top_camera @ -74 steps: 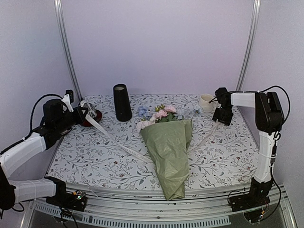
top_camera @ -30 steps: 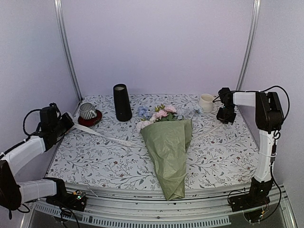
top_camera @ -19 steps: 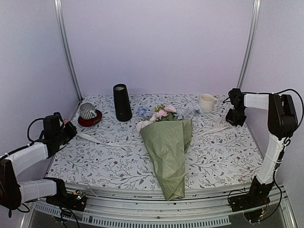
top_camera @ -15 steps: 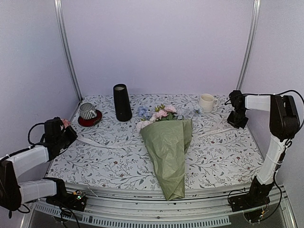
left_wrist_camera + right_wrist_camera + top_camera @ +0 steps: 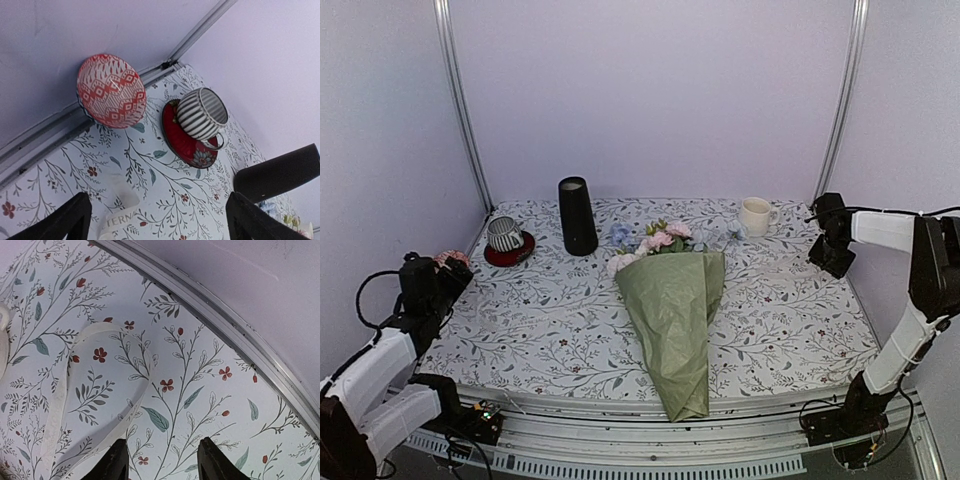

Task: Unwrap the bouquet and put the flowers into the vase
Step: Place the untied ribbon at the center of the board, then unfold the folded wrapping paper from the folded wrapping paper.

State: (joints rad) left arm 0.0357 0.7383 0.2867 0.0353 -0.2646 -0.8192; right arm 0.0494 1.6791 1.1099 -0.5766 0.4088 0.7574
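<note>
Both pincers (image 5: 452, 270) (image 5: 836, 266) well apart from bouquet (image 5: 672, 300)

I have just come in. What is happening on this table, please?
Two robot arms are partway through unwrapping a bouquet of pink, white and blue flowers in sage-green paper, which lies in the middle of the flower-patterned table. The left gripper and the right gripper are at opposite edges of the table, jaws open and holding nothing. Loose cream ribbon lies on the table below each of them. The paper is still around the stems, and no flowers are in the tall matte-black cylinder vase yet.
</note>
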